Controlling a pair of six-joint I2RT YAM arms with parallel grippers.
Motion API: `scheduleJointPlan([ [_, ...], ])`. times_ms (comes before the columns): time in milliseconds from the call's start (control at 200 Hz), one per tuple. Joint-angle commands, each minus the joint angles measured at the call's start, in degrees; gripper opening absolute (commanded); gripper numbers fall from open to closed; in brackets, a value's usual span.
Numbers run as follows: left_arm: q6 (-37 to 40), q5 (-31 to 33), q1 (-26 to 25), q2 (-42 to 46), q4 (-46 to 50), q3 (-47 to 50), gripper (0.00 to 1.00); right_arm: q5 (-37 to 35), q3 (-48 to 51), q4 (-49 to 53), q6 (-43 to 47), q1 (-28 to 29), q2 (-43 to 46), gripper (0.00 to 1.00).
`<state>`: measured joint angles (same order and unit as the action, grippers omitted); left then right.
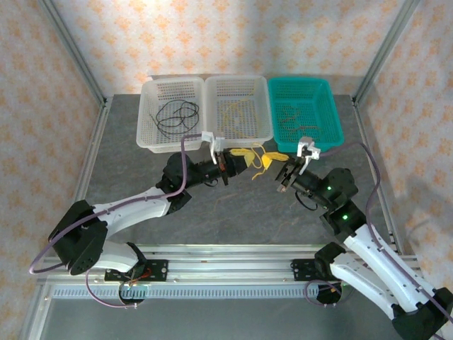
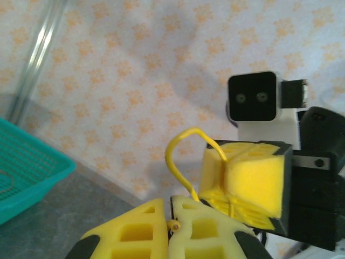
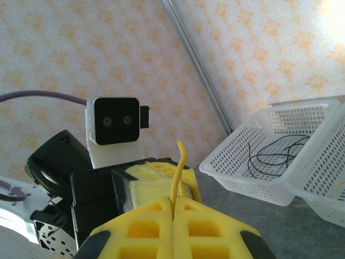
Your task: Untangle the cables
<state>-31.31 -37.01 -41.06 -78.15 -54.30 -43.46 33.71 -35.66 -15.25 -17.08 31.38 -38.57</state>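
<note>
The left arm's yellow foam-padded fingers point(image 2: 140, 232) are clenched on a thin, curly yellow wire point(image 2: 175, 154). The wire comes out of the seam between them and arcs up in a loop to the right arm's yellow foam-padded fingers point(image 2: 253, 181), which face them close by. The right wrist view shows the right pair pressed together as well, pinching the same wire, with one end standing straight up from the seam.

From above, this wire hangs in a loose bunch between the two arms, over the grey stone-patterned bench point(image 1: 233, 212) and just in front of the baskets. It seems to be held clear of the bench, though the view is too small to be sure.

Three perforated plastic baskets stand side by side at the far edge. The left white basket point(image 1: 145, 113) holds thin black wires point(image 1: 177, 117). The middle white basket point(image 1: 237, 78) holds more yellow wires point(image 1: 237, 113). The teal basket point(image 1: 331, 117) on the right holds orange-brown wires point(image 1: 294, 120).
</note>
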Motion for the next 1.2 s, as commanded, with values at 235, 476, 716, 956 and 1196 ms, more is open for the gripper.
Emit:
scheduleJointPlan([
  [235,13.99,24.30,5.15,10.89,28.61,-3.59,0.00,-22.89,-8.69,21.36,10.57,0.35,-2.97,0.00],
  [476,11.47,23.62,9.40,10.73,31.89,-5.34,0.14,-23.84,-11.99,16.86,7.82,0.40,-9.68,0.00],
  [716,8.03,29.92,11.67,9.96,34.62,-4.73,0.79,-36.87,-24.74,14.47,2.27,0.22,-26.77,0.00],
  [956,8.15,30.64,17.26,13.87,40.74,-0.44,0.80,-40.09,-43.59,16.93,4.61,-2.81,-51.58,0.00],
  [1196,8.77,30.23,18.21,16.10,43.31,1.32,0.80,-36.87,-65.70,24.15,5.21,-5.34,-75.30,0.00],
])
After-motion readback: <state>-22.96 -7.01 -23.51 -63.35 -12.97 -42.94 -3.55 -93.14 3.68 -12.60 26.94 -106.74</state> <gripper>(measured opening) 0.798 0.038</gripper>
